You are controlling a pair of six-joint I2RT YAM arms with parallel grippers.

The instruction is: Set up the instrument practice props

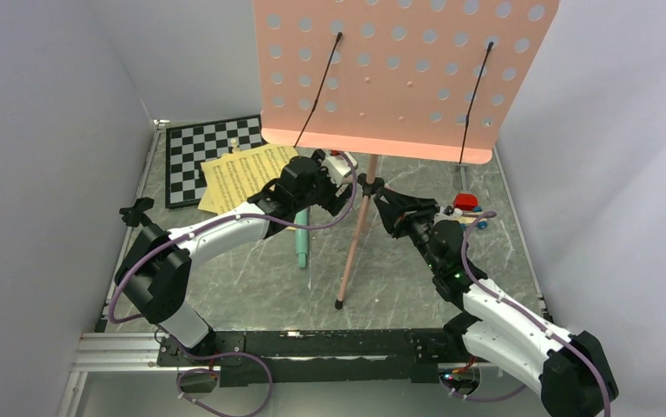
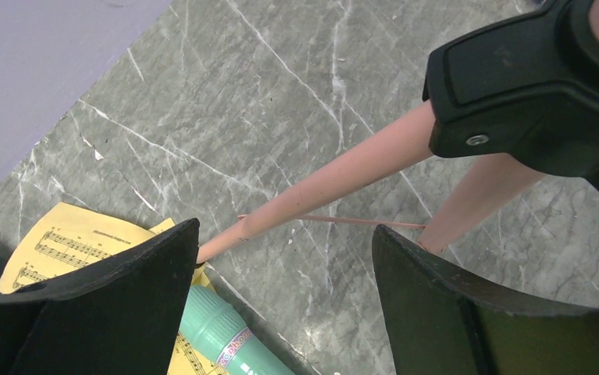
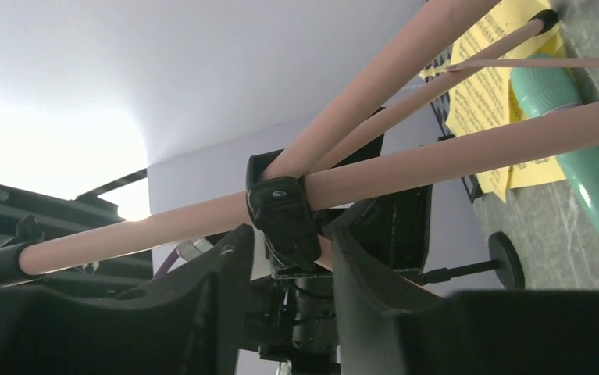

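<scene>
Right tool (image 3: 290,236) outstretched, astride music stand (image 1: 398,69) collar (image 3: 280,205)

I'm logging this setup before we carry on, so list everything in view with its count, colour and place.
table: one, grey-green marble, under everything
chessboard: one, black and white, far left corner
music stand: one, pink, centre, perforated desk high up
sheet-music pages: a few, yellow, overlapping the chessboard's corner
tube: one, mint green, lying left of the music stand
small stand: one, black, at the table's left edge
toy car: one, red and blue, beside the right wrist
left fingers: two, black, spread wide near the music stand's legs
right fingers: two, black, either side of the stand's black collar
</scene>
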